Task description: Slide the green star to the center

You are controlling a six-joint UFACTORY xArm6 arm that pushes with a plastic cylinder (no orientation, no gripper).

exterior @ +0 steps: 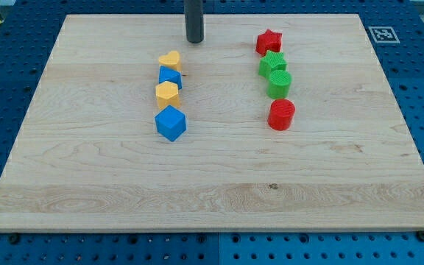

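Note:
The green star (272, 63) lies on the wooden board (212, 169) at the view's upper right. It sits in a column just below a red star (269, 41) and just above a green cylinder (279, 83), with a red cylinder (281, 114) lowest. My tip (194, 40) stands near the board's top edge, well to the left of the green star and apart from every block.
A second column stands left of centre: a yellow heart (170, 59), a small blue block (170, 76), a yellow hexagon (166, 93) and a blue cube (171, 123). A blue pegboard surrounds the board, with a tag marker (382, 34) at the top right.

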